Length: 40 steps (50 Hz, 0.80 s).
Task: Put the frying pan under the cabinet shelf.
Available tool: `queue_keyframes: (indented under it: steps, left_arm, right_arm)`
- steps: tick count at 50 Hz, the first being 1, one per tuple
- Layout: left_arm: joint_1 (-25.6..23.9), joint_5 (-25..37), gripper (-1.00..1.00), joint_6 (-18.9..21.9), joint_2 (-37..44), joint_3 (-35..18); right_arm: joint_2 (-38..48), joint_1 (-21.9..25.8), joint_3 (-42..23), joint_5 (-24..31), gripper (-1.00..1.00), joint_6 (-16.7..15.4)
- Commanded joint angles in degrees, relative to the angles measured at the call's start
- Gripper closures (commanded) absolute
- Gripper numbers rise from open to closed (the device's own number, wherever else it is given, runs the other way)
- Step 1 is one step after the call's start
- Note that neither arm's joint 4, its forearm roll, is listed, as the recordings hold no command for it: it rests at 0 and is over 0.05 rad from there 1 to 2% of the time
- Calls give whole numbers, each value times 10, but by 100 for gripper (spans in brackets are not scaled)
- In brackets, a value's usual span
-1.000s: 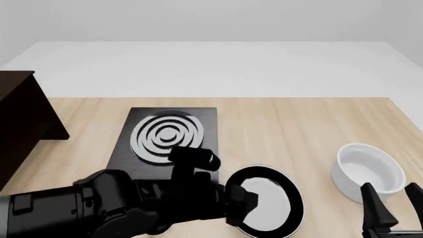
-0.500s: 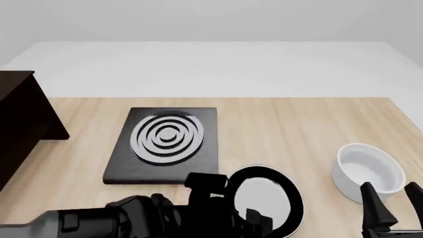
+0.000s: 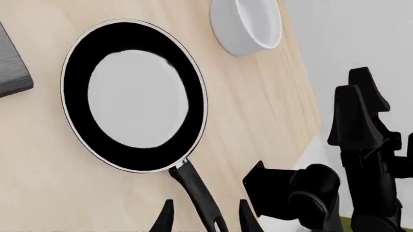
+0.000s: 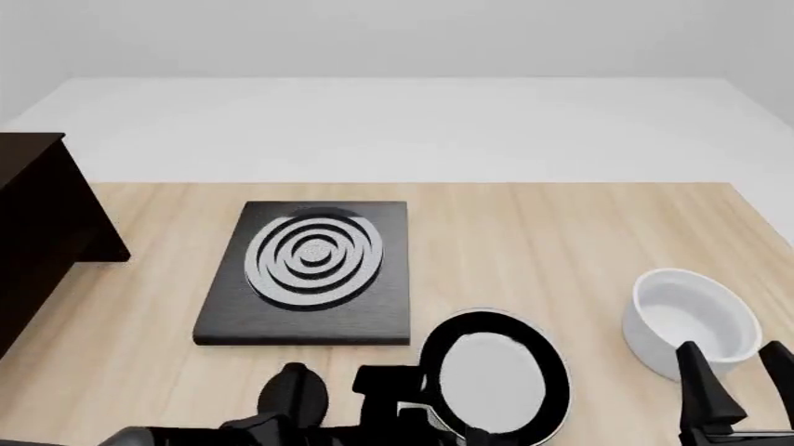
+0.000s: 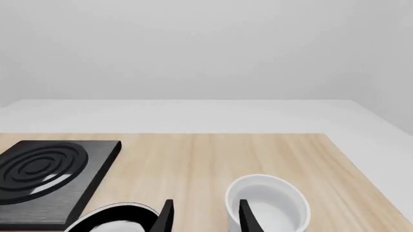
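The frying pan lies flat on the table near its front edge, black rim around a pale inner face. In the left wrist view the frying pan points its short black handle at my left gripper. That gripper is open, one fingertip on each side of the handle's end with gaps showing. The cabinet shelf stands dark at the far left edge, well away from the pan. My right gripper is open at the lower right, in front of the white bowl, holding nothing.
A black square slab with silver rings lies between the cabinet and the pan. A deep white bowl stands right of the pan. My left arm fills the bottom edge. The right arm shows in the left wrist view.
My left arm has drawn back toward the near edge and sunk low in the front view, uncovering the slab and the pan's left rim. Pan, bowl and right gripper have not moved.
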Motion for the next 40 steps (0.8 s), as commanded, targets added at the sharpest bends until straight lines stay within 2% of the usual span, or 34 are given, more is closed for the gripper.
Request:
queue_keyframes:
  steps: [1, 20, 28, 29, 31, 40]
  left_arm:
    - [-7, -55, -100, -29, 21, 26]
    - [-32, -131, -100, -66, 73, 45]
    - [-31, -132, -100, -62, 83, 35]
    - [-35, -142, -100, -73, 87, 40]
    - [-34, -138, -100, -65, 87, 36]
    - [-42, -161, -100, -79, 109, 36]
  right_arm:
    - [5, 0, 0, -5, -100, 0]
    - [6, 0, 0, -7, -100, 0]
    - [9, 0, 1, -9, -100, 0]
    - [8, 0, 1, -9, -100, 0]
    - [8, 0, 1, -8, -100, 0]
    - [8, 0, 1, -9, -100, 0]
